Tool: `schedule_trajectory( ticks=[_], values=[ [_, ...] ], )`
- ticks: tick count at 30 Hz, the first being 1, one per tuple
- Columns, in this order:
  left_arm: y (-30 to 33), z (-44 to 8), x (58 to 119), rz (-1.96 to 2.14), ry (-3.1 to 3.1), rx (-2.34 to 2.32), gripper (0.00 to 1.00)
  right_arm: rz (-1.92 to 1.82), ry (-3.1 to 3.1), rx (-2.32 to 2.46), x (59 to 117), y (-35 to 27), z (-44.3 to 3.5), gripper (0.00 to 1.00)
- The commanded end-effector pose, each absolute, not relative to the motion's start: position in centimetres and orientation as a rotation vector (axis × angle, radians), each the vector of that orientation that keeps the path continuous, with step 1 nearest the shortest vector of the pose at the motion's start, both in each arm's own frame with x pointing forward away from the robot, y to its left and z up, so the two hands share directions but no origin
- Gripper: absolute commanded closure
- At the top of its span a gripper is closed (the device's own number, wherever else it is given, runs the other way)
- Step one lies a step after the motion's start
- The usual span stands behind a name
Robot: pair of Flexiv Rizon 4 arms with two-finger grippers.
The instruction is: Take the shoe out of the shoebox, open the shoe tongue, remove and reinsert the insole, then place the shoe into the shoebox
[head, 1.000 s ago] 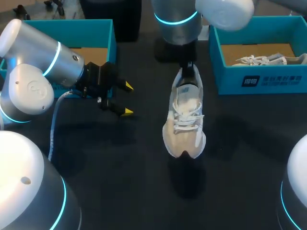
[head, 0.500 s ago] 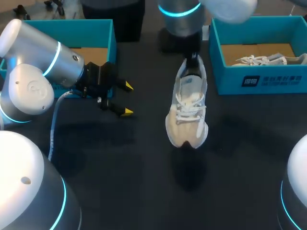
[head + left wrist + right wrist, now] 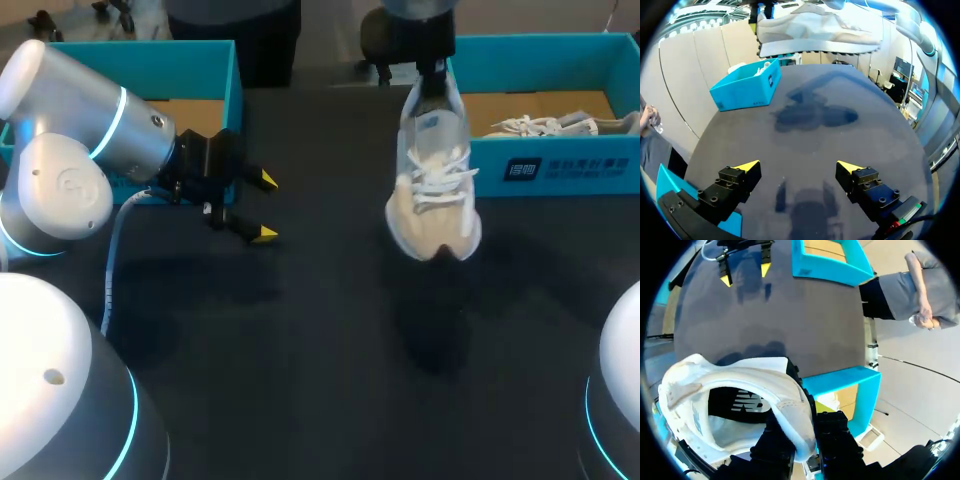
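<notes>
The shoe has swung right and farther away. It now hangs about level above the bench, beside the right shoebox, with the right gripper clamped on its heel. The left gripper hovers unmoved, fingers apart.

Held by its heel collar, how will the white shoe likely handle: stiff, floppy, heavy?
Probably light and stiff-soled: the shoe juts out level from a heel-only pinch. The collar bends in the jaws, so likely soft.

robot lab, looks like: left arm and right arm over a dark desk, teal shoeboxes at far corners.
</notes>
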State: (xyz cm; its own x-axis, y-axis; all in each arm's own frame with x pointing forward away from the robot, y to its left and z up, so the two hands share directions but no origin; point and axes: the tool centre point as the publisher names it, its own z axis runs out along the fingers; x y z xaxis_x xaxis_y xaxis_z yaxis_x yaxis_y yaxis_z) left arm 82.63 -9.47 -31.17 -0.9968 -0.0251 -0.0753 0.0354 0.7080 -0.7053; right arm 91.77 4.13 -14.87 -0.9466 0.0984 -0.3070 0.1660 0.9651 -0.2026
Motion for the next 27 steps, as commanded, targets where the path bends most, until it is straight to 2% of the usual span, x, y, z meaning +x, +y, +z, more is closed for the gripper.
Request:
schedule_trajectory(
  ticks=[1,27],
  values=[
    [-9.4,-31.2,82.6,-1.169,2.830,0.008,0.00,-0.346,2.810,0.180,91.8,2.9,-14.3,1.00],
    [-9.4,-31.2,82.6,-1.169,2.830,0.008,0.00,-0.389,2.786,0.170,92.4,1.8,-13.1,1.00]
  ],
)
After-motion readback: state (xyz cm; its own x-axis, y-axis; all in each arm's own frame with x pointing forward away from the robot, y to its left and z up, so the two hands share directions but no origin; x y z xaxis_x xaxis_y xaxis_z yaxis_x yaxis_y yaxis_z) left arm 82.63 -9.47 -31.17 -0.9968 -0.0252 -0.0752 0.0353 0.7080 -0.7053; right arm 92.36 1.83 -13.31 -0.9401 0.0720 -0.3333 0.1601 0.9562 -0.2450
